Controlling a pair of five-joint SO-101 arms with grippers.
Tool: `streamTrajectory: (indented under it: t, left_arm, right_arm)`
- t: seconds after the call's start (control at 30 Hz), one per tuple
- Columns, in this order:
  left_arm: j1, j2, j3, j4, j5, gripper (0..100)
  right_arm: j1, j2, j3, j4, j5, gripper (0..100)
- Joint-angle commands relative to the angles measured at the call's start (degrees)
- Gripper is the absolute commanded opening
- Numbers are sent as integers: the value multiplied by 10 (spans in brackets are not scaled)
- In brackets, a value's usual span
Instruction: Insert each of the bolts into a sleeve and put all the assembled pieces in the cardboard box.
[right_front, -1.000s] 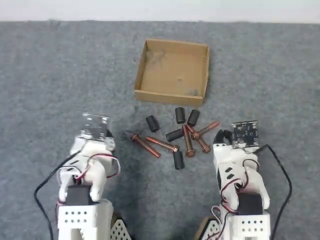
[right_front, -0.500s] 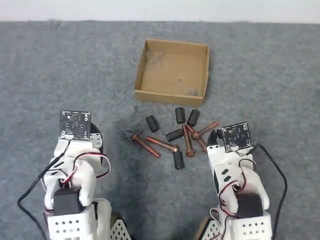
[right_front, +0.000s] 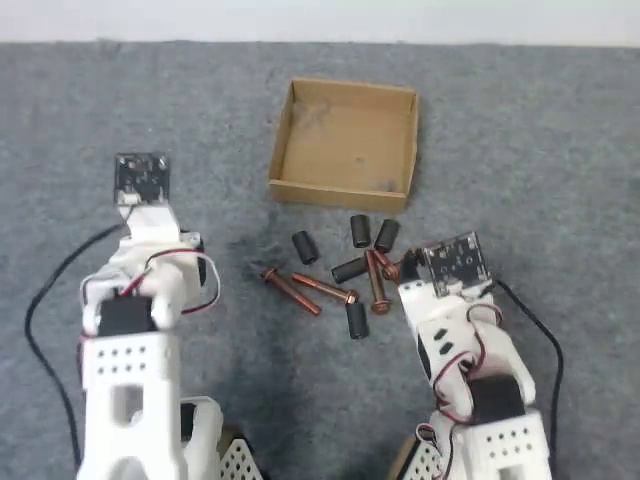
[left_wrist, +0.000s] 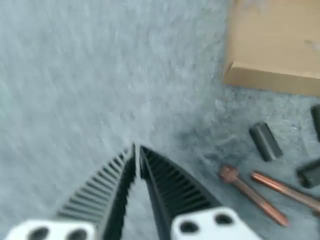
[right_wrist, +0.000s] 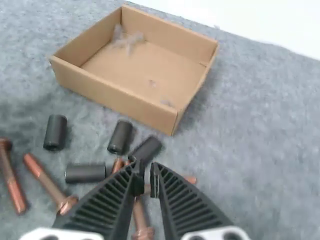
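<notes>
The cardboard box (right_front: 345, 145) stands open at the back middle of the grey carpet. In front of it lie several black sleeves (right_front: 305, 247) and several copper bolts (right_front: 325, 289), loose and apart. My left gripper (left_wrist: 137, 150) hangs shut over bare carpet, to the left of the pile; one sleeve (left_wrist: 265, 141) and a bolt (left_wrist: 252, 195) lie off to its side. My right gripper (right_wrist: 146, 170) is shut with nothing in it, low over the right end of the pile, just above a sleeve (right_wrist: 146, 148) and a bolt (right_wrist: 140, 220). The box (right_wrist: 135, 65) lies beyond it.
Grey carpet (right_front: 560, 150) covers the whole table, with a white wall edge at the back. The left arm's body (right_front: 130, 330) and the right arm's body (right_front: 470, 370) stand at the front, with black cables trailing beside them.
The left arm has stretched away from its base toward the back left. The right arm has shifted left and forward, closer to the bolts. Bolts and sleeves have not moved.
</notes>
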Motion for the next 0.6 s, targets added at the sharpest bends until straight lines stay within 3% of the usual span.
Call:
streamTrajectory:
  t: [0.0, 0.2, 0.4, 0.57]
  left_arm:
    - [-4, 90, -14, -70, 55, 13]
    - [-49, 122, 12, -119, 67, 13]
    - [-52, 121, 42, -157, 69, 13]
    - [-52, 124, 42, -161, 69, 58]
  right_arm:
    - [-5, 181, -124, -24, 9, 6]
    - [-34, 420, -281, -24, 9, 6]
    - [-109, 604, -406, -25, 8, 7]
    - [-160, 753, -505, -21, 8, 91]
